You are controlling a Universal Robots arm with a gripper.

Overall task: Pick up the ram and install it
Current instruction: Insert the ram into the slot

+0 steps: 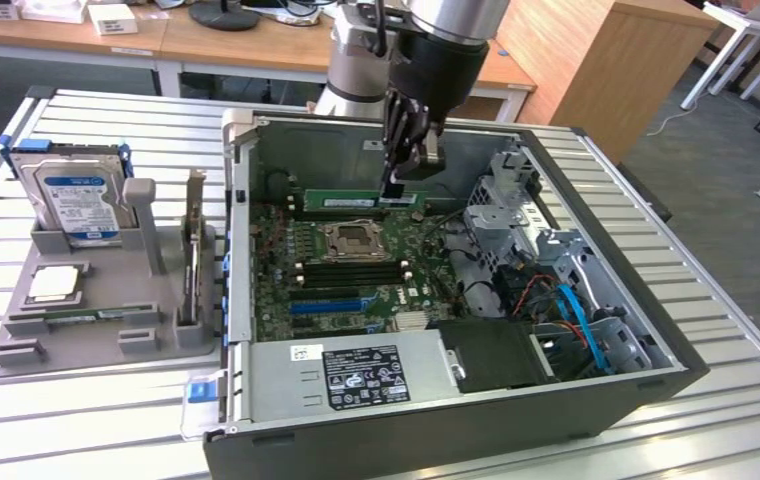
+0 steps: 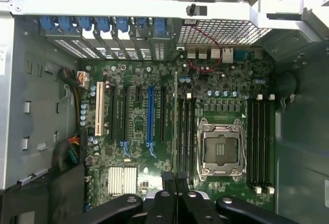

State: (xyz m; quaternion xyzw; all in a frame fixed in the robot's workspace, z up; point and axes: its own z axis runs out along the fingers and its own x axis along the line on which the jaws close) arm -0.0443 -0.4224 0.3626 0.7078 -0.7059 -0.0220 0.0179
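Clamping the thin ram [image 2: 176,116], the nearly closed gripper [image 2: 175,179] hangs above the motherboard [image 2: 138,131]

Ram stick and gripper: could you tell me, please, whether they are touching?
Touching. In the wrist view the gripper is closed on the thin edge of the ram stick, with no gap.

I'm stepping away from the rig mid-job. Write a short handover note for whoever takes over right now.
Gripper: shut on the ram, gripping it near one end.
Ram: inside the open case, held on edge and running parallel to the slots beside the CPU socket.
Done: the ram is picked up and in the case, over the motherboard.
Left: seating it. I cannot tell whether it touches a slot yet.
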